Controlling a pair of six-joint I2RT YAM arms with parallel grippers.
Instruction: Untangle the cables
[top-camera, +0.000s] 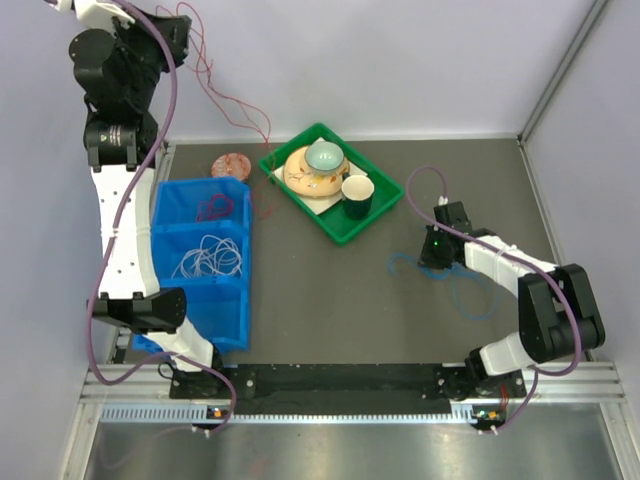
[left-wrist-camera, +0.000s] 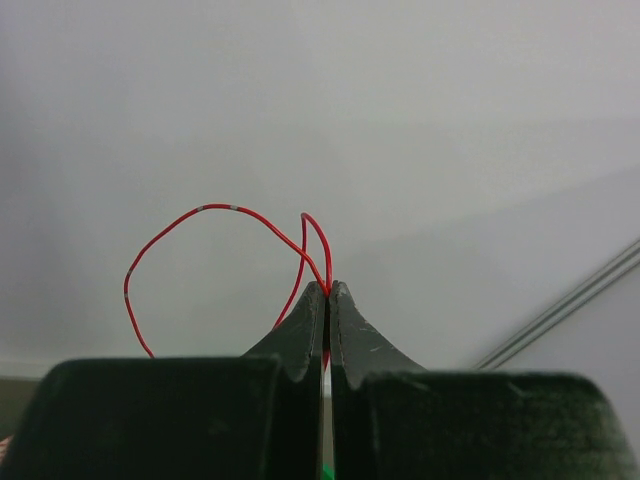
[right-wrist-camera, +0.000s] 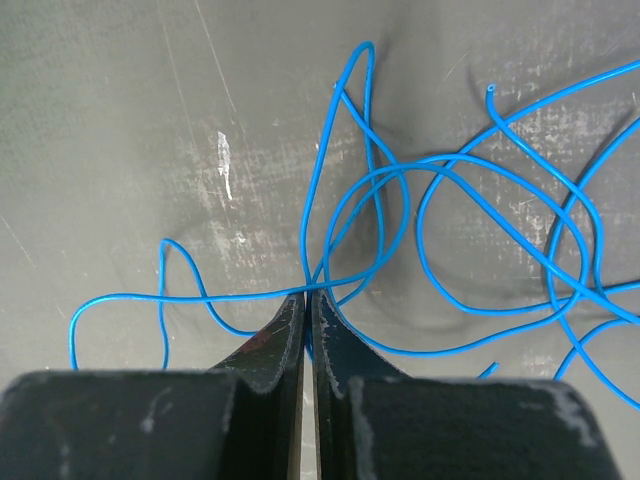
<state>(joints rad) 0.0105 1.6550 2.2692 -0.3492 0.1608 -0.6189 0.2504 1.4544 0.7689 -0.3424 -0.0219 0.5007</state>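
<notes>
My left arm (top-camera: 125, 60) is raised high at the back left. Its gripper (left-wrist-camera: 328, 285) is shut on the red cable (left-wrist-camera: 200, 208). That red cable (top-camera: 215, 85) hangs in loose loops down the back wall to the table by the green tray. The blue cable (right-wrist-camera: 450, 170) lies in tangled loops on the dark table at the right (top-camera: 470, 295). My right gripper (right-wrist-camera: 308, 292) is low on the table (top-camera: 430, 262), shut on a blue strand. The white cable (top-camera: 208, 258) lies coiled in the middle compartment of the blue bin.
The blue bin (top-camera: 245, 290) stands at the left; its far compartment holds a small dark red coil (top-camera: 213, 207). A green tray (top-camera: 330, 228) with a plate, a bowl and a cup sits at the back centre. A round reddish disc (top-camera: 230, 165) lies beside it.
</notes>
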